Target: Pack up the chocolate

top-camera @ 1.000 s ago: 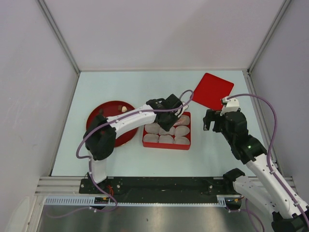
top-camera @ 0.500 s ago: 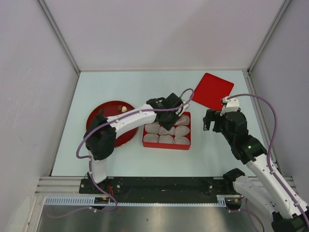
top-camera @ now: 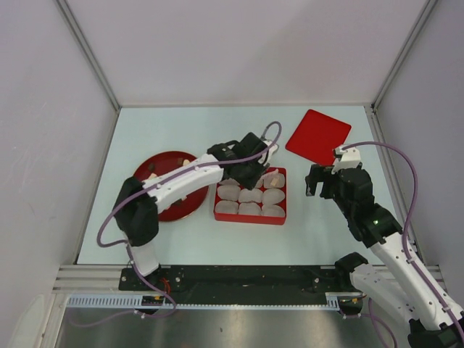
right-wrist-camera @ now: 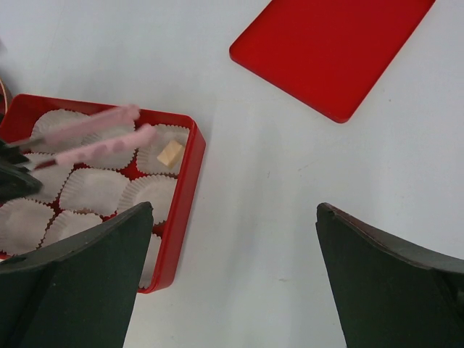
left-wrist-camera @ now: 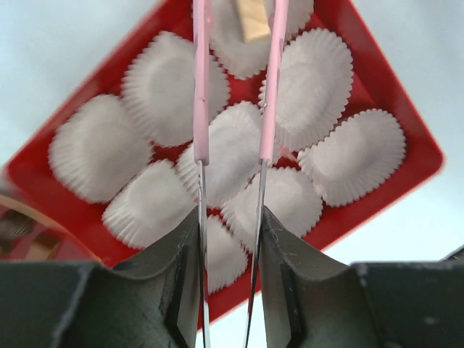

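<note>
Filling the red tray (right-wrist-camera: 190,174) on the bench are white paper cups (left-wrist-camera: 167,87); one tan chocolate (right-wrist-camera: 170,153) lies in the upper-right corner cup. The left hand (left-wrist-camera: 228,239) pinches pink tongs (left-wrist-camera: 270,109), their tips parted just beside that chocolate. The right hand (right-wrist-camera: 232,268) hangs spread wide.

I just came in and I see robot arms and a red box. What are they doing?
The left tool holds pink tongs over a red box of white paper cups. One tan chocolate lies in a corner cup, and the tongs' tips are apart, gripping nothing. The right tool hangs open beside the box. The red lid lies off to the side, and another piece sits on the red plate.
</note>
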Robot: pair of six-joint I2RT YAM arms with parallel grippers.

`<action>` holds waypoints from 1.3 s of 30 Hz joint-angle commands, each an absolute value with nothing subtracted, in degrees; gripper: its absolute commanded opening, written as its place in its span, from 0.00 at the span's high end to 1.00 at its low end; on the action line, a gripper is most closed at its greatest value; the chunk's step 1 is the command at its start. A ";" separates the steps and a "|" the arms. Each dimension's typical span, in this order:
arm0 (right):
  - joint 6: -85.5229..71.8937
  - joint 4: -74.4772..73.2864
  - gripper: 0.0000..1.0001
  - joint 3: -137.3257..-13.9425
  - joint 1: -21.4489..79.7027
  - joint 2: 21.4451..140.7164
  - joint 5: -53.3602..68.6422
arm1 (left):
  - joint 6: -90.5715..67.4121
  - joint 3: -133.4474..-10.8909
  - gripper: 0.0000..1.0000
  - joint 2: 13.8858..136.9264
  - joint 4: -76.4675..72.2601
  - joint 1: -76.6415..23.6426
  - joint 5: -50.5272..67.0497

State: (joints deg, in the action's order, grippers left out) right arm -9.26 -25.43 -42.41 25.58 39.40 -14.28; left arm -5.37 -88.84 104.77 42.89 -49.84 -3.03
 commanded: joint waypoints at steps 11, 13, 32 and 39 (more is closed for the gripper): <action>-9.05 -23.99 0.01 -42.71 25.49 38.94 -13.18 | -19.24 -73.06 0.64 79.02 47.19 -36.67 -13.27; -9.14 -23.99 0.01 -42.72 25.49 38.94 -13.01 | -19.69 -70.85 0.64 76.12 47.46 -34.99 -14.50; -9.32 -23.91 0.00 -42.80 26.02 39.29 -14.15 | -13.10 -56.95 0.64 75.84 41.49 -16.53 -11.78; -9.23 -24.00 0.00 -42.71 25.75 39.29 -15.03 | -11.87 -57.30 0.64 79.98 40.34 -15.56 -10.02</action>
